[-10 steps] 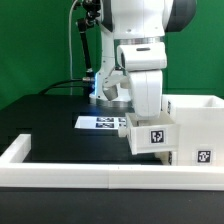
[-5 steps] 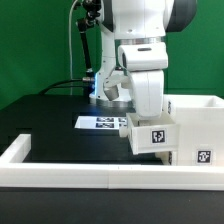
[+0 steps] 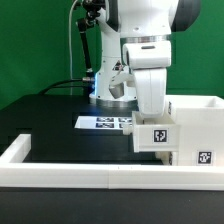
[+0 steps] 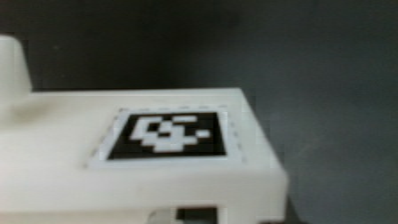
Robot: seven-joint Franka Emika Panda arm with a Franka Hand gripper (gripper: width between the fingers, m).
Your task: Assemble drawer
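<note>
A small white tray (image 3: 155,136) with a black-and-white marker hangs under my gripper (image 3: 150,114), off the table and against the side of the tall white casing (image 3: 196,118) on the exterior view's right. My fingertips are hidden behind the tray, and it moves with the hand. In the wrist view the tray (image 4: 169,135) fills the lower left of the picture, marker facing the camera. A second marker (image 3: 204,156) shows low on the casing's front; I cannot tell whether it is on another tray.
The marker board (image 3: 103,122) lies flat on the black table behind the tray. A low white border wall (image 3: 70,176) runs along the front and the exterior view's left. A dark stand with cables (image 3: 88,50) rises at the back.
My gripper and the tray have shifted a little toward the exterior view's right, closer against the casing. The casing has not moved.
</note>
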